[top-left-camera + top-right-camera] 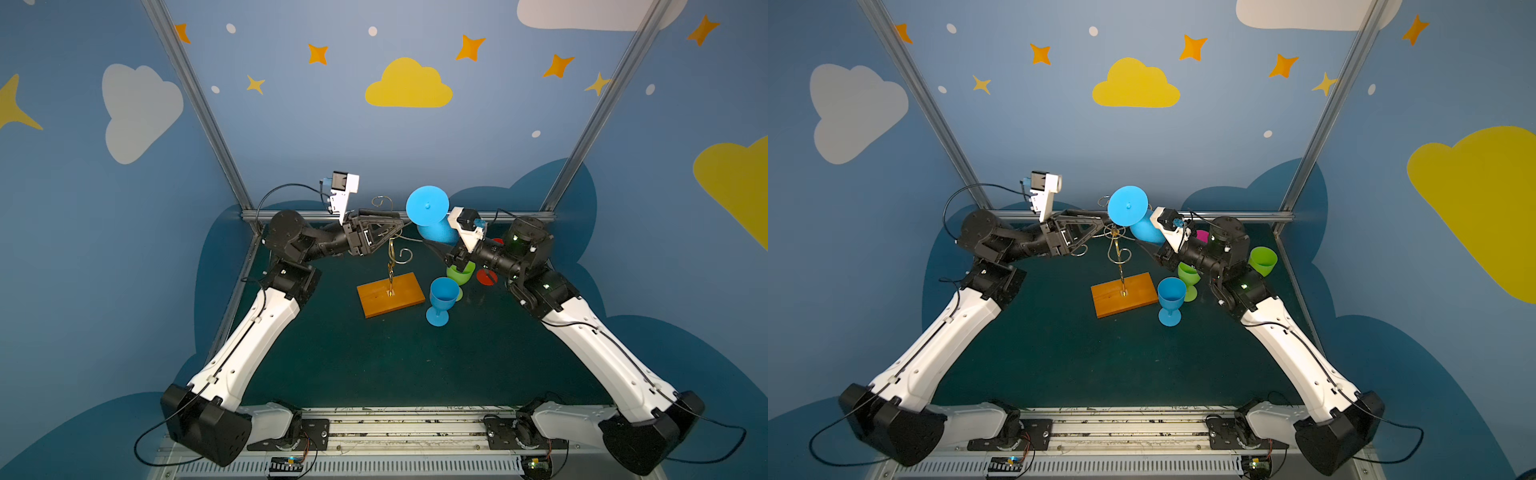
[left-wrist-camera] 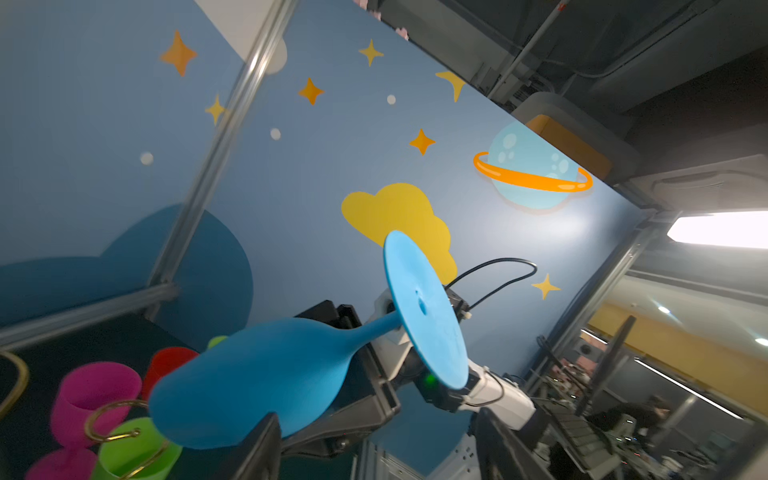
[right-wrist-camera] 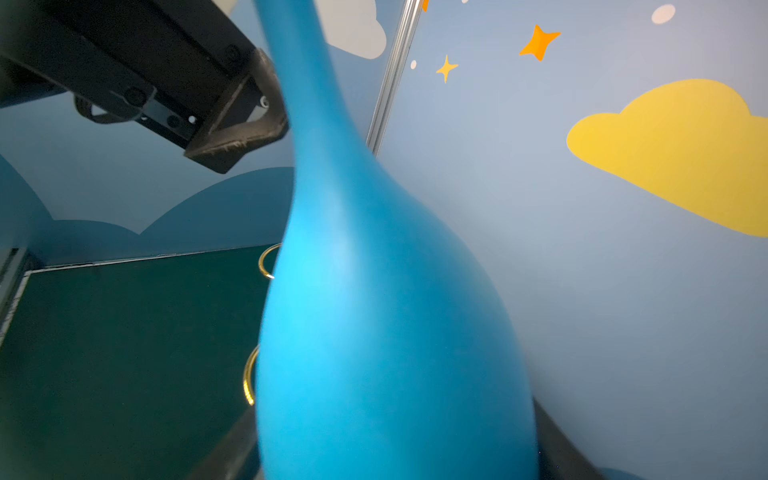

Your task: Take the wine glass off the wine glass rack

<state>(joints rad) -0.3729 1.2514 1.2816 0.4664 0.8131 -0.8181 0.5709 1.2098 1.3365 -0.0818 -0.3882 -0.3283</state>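
Aloft, wine glass [image 1: 428,208] tight in right gripper [image 1: 438,245] by its bowl; left gripper [image 1: 399,222], jaws apart, beside its stem.

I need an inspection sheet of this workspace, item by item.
Surface: dark green mat.
Job's things: wine glass rack upright on wooden base; blue wine glass tilted, foot up, near rack top.
Clutter: second blue glass, green glass upright beside the base; pink glass, red glass farther back.
Grippers: left gripper open by rack top; right gripper shut on the blue wine glass bowl.
Cables: black cable loops at wrist cameras, arm bases.
Surroundings: blue walls, clouds, stars; aluminium posts.
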